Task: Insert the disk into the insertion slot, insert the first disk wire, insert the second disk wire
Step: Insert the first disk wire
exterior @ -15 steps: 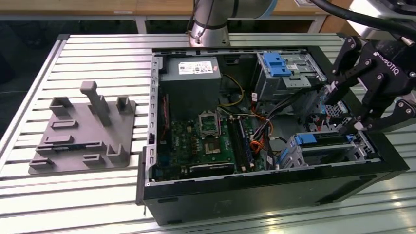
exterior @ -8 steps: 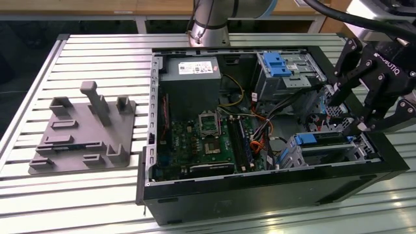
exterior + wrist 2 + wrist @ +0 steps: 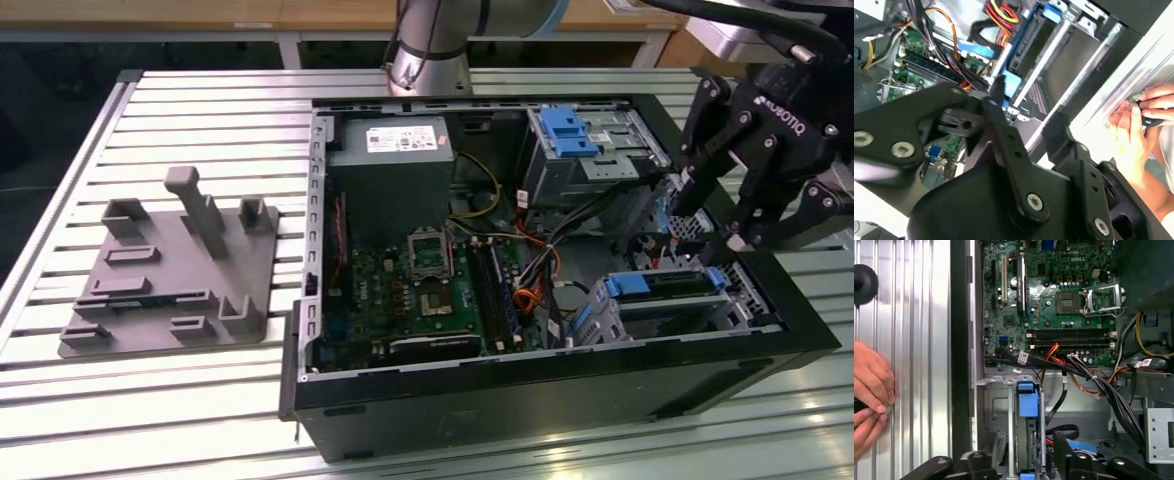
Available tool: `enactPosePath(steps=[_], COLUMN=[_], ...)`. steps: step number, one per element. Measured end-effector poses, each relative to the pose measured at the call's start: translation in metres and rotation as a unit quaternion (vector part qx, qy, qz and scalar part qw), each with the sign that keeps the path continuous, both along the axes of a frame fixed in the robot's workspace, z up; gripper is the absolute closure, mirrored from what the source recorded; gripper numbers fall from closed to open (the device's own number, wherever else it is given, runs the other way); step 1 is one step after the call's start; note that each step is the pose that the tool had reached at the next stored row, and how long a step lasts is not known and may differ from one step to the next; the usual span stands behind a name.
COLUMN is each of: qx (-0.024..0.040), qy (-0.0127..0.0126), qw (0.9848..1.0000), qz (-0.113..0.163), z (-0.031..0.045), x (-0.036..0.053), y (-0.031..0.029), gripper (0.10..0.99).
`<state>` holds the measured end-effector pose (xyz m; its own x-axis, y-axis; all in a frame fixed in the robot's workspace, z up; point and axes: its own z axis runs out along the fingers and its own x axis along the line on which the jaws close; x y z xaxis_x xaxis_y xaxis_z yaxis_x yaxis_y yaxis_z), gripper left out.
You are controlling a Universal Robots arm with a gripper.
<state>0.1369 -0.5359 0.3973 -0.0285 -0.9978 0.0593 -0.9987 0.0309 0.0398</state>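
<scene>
The disk (image 3: 663, 284), silver with blue carrier ends, sits in the insertion slot (image 3: 603, 322), a silver cage at the case's corner on the exterior view's right. In the first wrist view its blue carrier tab (image 3: 1027, 399) shows inside the cage (image 3: 999, 412). My black gripper (image 3: 714, 235) hangs just above the cage, open, nothing between its fingers (image 3: 999, 107). In the first wrist view the gripper (image 3: 1021, 460) straddles the cage. Black cables with a blue flat connector (image 3: 1080, 446) lie loose beside the cage; that connector (image 3: 976, 50) also shows in the second wrist view.
The open black PC case (image 3: 534, 395) lies on a slatted metal table (image 3: 200, 110). A taller cage with a blue latch (image 3: 571, 132) stands at the back. A grey fixture block (image 3: 174, 270) sits left of the case. A person's hands (image 3: 869, 395) rest on the table by the case wall.
</scene>
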Motion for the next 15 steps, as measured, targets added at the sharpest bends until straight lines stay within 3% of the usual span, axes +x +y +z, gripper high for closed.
enactPosePath(steps=[1,3,4,9,15], qx=[-0.0017,-0.0038,-0.0042,-0.006,-0.0123], qy=[0.0,0.0,0.0,0.0,0.0], qw=[1.0,1.0,1.0,1.0,0.9999], qz=[0.0,0.0,0.0,0.0,0.0], z=[-0.0005,-0.0017,-0.0023,-0.0063,-0.0149], x=[0.0014,0.0067,0.0101,0.0281,0.0336], y=[0.0035,0.0091,0.0111,0.0199,0.0369], gripper=[0.549,0.549,0.62,0.62,0.62])
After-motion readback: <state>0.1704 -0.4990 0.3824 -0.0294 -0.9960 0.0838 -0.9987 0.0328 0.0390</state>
